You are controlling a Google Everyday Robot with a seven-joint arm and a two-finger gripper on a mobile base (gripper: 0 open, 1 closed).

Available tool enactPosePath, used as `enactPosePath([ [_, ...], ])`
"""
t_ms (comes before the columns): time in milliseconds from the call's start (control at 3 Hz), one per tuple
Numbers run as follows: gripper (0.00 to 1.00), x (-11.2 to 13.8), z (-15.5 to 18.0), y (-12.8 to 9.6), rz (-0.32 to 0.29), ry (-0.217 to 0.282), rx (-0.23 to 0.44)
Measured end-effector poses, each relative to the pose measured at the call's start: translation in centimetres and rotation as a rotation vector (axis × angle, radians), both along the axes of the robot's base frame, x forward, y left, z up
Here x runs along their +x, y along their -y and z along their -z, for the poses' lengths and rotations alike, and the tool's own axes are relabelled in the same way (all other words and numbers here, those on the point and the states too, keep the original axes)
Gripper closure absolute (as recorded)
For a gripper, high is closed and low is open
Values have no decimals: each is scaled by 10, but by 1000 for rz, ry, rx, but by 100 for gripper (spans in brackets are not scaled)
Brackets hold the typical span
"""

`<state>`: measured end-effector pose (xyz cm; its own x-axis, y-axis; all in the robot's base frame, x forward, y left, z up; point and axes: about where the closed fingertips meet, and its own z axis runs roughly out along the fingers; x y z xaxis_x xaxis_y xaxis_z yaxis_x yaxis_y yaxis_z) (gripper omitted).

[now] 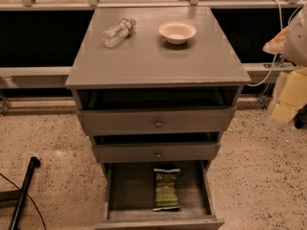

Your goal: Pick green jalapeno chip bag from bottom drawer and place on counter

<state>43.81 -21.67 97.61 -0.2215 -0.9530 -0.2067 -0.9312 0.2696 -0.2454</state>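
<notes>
The green jalapeno chip bag point(166, 188) lies flat on the grey floor of the open bottom drawer point(129, 190), right of its middle, with its dark top band toward the back. The counter point(158, 56) is the flat grey cabinet top above the drawers. My gripper point(287, 97) shows as a blurred pale yellow shape at the right edge of the view. It is to the right of the cabinet, well above and away from the bag, and holds nothing that I can see.
A clear plastic bottle point(118, 31) lies on its side at the counter's back left. A white bowl point(177, 32) stands at the back right. The two upper drawers point(157, 122) with round knobs stand slightly open. A black pole point(21, 195) lies on the speckled floor at left.
</notes>
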Motion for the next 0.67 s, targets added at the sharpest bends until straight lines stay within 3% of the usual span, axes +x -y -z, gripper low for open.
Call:
enactPosePath([
  [333,0,0,4,1,4,-2,5],
  [667,0,3,59,13,62,-32,78],
])
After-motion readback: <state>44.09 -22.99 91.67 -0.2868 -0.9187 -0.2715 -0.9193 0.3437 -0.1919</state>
